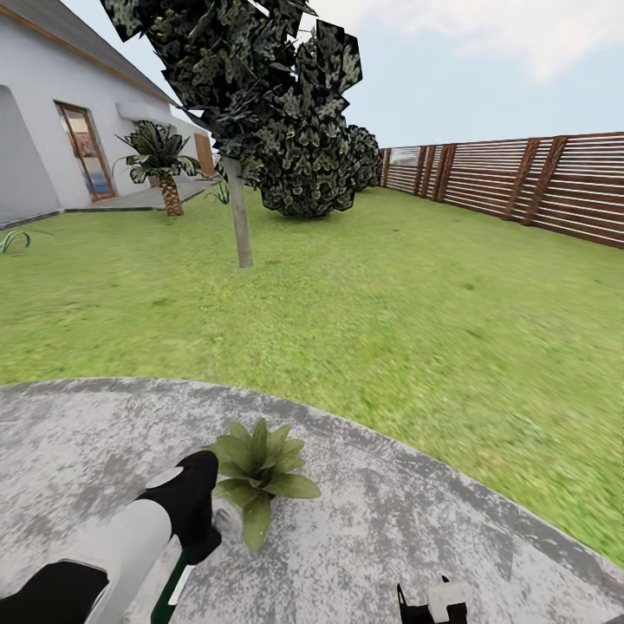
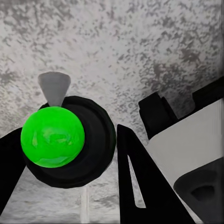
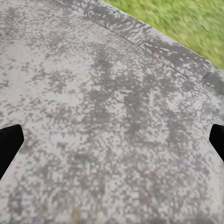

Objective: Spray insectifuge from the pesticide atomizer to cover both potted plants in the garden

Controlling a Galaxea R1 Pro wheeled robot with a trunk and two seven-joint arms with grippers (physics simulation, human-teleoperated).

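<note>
Pesticide atomizer sat in my L gripper, jaws clamped on it, one finger each side of the body. From the L wrist cam it looked like a round black body w/ a bright green glossy ball set in it and a small grey cone sticking out past the rim, wide end outward. I saw it end-on, so its long axis ran approx. along my fingers, aimed down at the grey patio. Couldn't tell which way the spray head faced.

In the head view my L arm reached in just beside one potted plant: a rosette of pointed green leaves in a small grey pot, standing on the patio near the lawn edge.

R gripper hung over bare patio, jaws wide apart, nothing btw. them.
</note>
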